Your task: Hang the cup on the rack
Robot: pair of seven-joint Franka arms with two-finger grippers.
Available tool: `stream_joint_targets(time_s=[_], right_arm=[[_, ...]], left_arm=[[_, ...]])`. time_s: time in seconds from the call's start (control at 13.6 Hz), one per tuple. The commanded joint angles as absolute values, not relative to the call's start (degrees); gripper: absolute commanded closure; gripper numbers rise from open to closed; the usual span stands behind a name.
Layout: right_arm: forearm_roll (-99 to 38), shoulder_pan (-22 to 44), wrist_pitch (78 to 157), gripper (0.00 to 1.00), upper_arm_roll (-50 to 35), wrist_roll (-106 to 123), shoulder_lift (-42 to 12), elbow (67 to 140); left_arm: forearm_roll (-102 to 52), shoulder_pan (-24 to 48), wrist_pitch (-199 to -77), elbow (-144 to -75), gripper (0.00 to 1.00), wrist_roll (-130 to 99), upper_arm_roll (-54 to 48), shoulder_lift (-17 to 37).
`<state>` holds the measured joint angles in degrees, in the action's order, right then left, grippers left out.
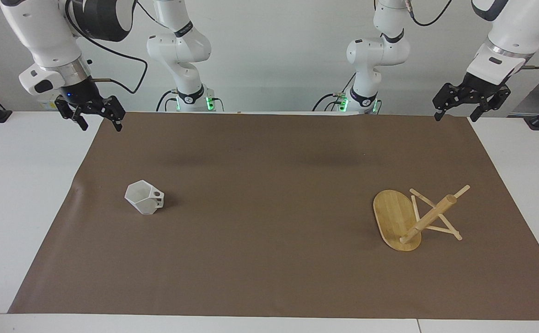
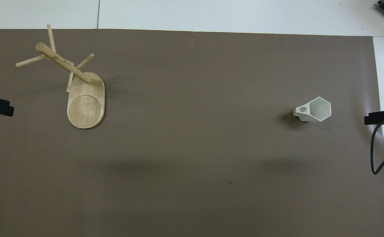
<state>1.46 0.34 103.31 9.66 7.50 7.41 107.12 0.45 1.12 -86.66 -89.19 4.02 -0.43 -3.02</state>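
cup (image 1: 143, 197) upright, rack (image 1: 413, 219) toppled, well apart

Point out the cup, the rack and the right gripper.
cup (image 1: 143, 198), facing view, faceted side wall.
rack (image 1: 393, 213), facing view, flat oval base.
right gripper (image 1: 101, 124), facing view, midway between fingertips.

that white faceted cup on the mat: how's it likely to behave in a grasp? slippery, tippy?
The cup is small with thin walls, so probably light and stiff. Its flat angled facets should give the fingers seating, though the matte surface may still slide if gripped off a facet. It narrows toward the bottom and carries a blocky handle on one side, so a sideways nudge could tip it.
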Motion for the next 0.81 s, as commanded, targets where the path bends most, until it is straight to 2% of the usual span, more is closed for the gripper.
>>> stream_joint_targets(time_s=[0.0,0.74], right_arm=[[0.6,-0.2,108.5,0.0,9.5,9.1,6.6,109.8],[0.4,-0.7,124.2,0.0,9.5,14.8,-6.2,109.7]], left_arm=[[-0.4,0.7,-86.7,-90.8,0.0,4.7,-0.4,-4.6],[-0.4,0.9,-86.8,-90.8,0.0,4.6,-0.4,-4.5]])
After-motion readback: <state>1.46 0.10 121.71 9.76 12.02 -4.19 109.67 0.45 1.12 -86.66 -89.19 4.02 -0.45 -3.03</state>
